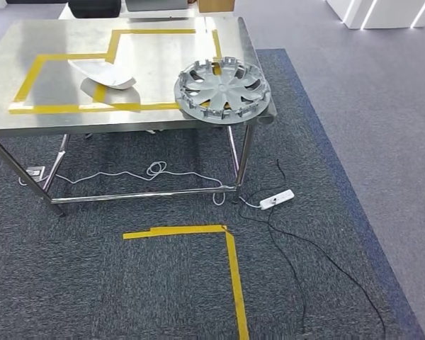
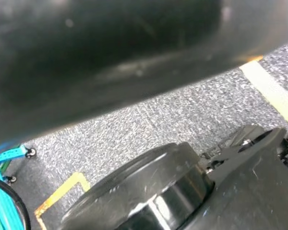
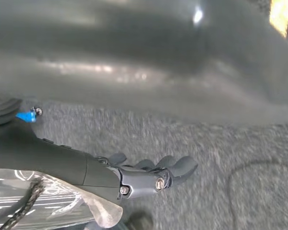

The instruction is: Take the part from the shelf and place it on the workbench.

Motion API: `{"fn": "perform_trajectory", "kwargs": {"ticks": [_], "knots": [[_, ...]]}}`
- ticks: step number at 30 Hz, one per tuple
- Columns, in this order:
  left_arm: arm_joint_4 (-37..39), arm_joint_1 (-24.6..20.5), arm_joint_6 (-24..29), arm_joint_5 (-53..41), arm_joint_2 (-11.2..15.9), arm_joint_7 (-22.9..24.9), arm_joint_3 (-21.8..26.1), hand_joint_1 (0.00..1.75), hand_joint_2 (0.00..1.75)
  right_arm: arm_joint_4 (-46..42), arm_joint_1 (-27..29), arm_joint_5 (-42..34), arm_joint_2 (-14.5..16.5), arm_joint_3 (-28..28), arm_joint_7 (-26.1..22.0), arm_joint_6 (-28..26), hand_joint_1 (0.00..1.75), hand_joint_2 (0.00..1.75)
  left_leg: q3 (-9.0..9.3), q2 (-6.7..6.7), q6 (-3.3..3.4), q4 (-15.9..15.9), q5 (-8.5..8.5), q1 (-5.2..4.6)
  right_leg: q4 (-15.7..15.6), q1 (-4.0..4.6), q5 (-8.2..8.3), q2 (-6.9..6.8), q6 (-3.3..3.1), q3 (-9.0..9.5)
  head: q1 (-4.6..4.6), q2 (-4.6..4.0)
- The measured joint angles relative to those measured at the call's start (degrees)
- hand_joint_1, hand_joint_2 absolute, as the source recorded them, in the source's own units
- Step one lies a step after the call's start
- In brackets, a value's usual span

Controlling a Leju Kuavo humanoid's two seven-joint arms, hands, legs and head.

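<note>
Part: grey wheel cover (image 1: 222, 90) lay on steel surface (image 1: 49, 85), right front corner, rim overhanging edge. My right robot hand (image 3: 150, 175): fingers extended, holding nothing, above carpet. Left robot hand: can't tell.

White power strip (image 1: 277, 199) on grey carpet (image 1: 146, 283), yellow floor tape (image 1: 233, 263), black cables (image 1: 307, 262)

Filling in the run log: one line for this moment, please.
grey plastic wheel cover: on steel workbench, overhanging corner | right robot hand: empty, fingers extended | white curved panel: on bench

Bare workbench (image 1: 49, 78) left end, hubcap (image 1: 222, 88) crowding right corner, white panel (image 1: 100, 73) mid-table
</note>
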Motion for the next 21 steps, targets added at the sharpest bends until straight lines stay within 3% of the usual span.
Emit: {"fn": "perform_trajectory", "kwargs": {"ticks": [1,3,5,7,9,10,12,14,15,16,18,19,21], "knots": [[0.0,0.0,0.1,0.2,0.0,-0.3,0.1,0.00,0.00,0.2,-0.3,0.1,0.0,-0.5,-0.1,0.2,0.00,0.00,-0.85,0.06,0.02,0.1,0.61,-0.15,0.2,0.10,1.43,0.00,-0.19,1.07,-0.01,0.00],[0.2,0.0,0.2,0.4,0.0,-0.6,0.2,0.00,0.00,0.6,-0.6,0.3,0.0,-1.3,-0.4,0.3,0.00,0.00,-2.23,0.06,-0.05,0.3,1.71,-0.31,-4.9,0.38,4.95,0.05,-0.79,5.97,-0.01,0.00],[0.2,-0.1,0.3,0.5,-0.1,-0.9,0.2,0.00,0.00,0.8,-1.2,0.5,0.0,-1.9,-0.8,0.3,0.00,0.00,-3.02,0.03,-0.45,0.5,2.78,-0.46,-14.0,0.76,5.14,0.10,-1.45,12.14,-0.02,0.00],[0.3,-0.2,0.5,0.6,-0.2,-1.0,0.4,0.00,0.00,1.3,-1.8,0.8,0.0,-2.5,-1.5,0.2,0.00,0.00,-3.61,0.08,-1.15,0.4,3.95,-0.40,-19.1,1.12,3.95,0.15,-1.72,14.73,-0.02,0.00],[0.5,-0.3,0.7,0.7,-0.1,-1.1,0.6,0.00,0.00,2.0,-2.2,1.1,0.0,-3.1,-2.1,0.1,0.00,0.00,-4.21,0.03,-1.88,0.6,4.44,-0.27,-19.8,1.13,4.44,0.03,-2.11,13.99,-0.05,0.00],[0.6,-0.3,0.8,0.8,-0.1,-1.1,0.8,0.00,0.00,2.3,-2.3,1.2,0.0,-3.4,-2.2,0.0,0.00,0.00,-4.60,-0.09,-2.21,1.3,3.33,-0.24,-20.0,1.04,4.99,-0.10,-2.53,13.47,-0.12,0.00],[0.8,-0.1,0.9,0.8,0.0,-1.2,1.2,0.00,0.00,2.8,-2.3,1.3,0.0,-3.7,-2.4,0.0,0.00,0.00,-5.80,-0.34,-2.74,5.8,-2.00,-0.11,-20.1,0.91,6.40,-0.39,-3.34,12.04,-0.43,0.00],[0.9,-0.1,0.9,0.9,0.0,-1.2,1.4,0.00,0.00,3.2,-2.4,1.3,0.0,-3.9,-2.4,0.0,0.00,0.00,-7.02,-0.40,-3.12,13.0,-6.93,0.00,-19.6,1.07,7.64,-0.52,-3.60,10.23,-0.65,0.00],[1.0,-0.1,0.9,0.9,0.0,-1.2,1.5,0.00,0.00,3.4,-2.5,1.3,0.0,-4.0,-2.5,0.0,0.00,0.00,-7.12,-0.41,-3.22,15.8,-7.35,0.02,-19.2,1.15,8.25,-0.60,-3.62,9.27,-0.67,0.00],[1.0,-0.2,0.9,0.9,0.0,-1.2,1.5,0.00,0.00,3.6,-2.6,1.3,0.0,-4.1,-2.5,0.0,0.00,0.00,-6.59,-0.41,-3.27,17.0,-6.31,0.04,-18.8,1.21,8.84,-0.67,-3.59,8.20,-0.68,0.00],[1.1,-0.2,0.9,0.9,0.0,-1.2,1.6,0.00,0.00,3.8,-2.8,1.3,0.0,-4.3,-2.5,-0.1,0.00,0.00,-2.97,-0.43,-3.18,13.8,-2.60,0.07,-17.6,1.26,9.92,-0.71,-3.38,5.87,-0.69,0.00],[1.1,-0.3,0.9,0.9,0.0,-1.3,1.6,0.00,0.00,3.9,-2.9,1.3,0.0,-4.4,-2.5,-0.1,0.00,0.00,-0.06,-0.47,-3.01,9.8,-2.07,0.05,-16.9,1.31,10.36,-0.70,-3.17,4.77,-0.70,0.00],[1.1,-0.5,0.9,0.9,0.0,-1.4,1.6,0.00,0.00,4.1,-3.0,1.4,0.0,-4.5,-2.6,-0.1,0.00,0.00,4.81,-0.57,-2.31,2.0,-3.44,-0.16,-15.9,1.38,11.20,-0.73,-2.63,3.42,-0.63,0.00]]}}
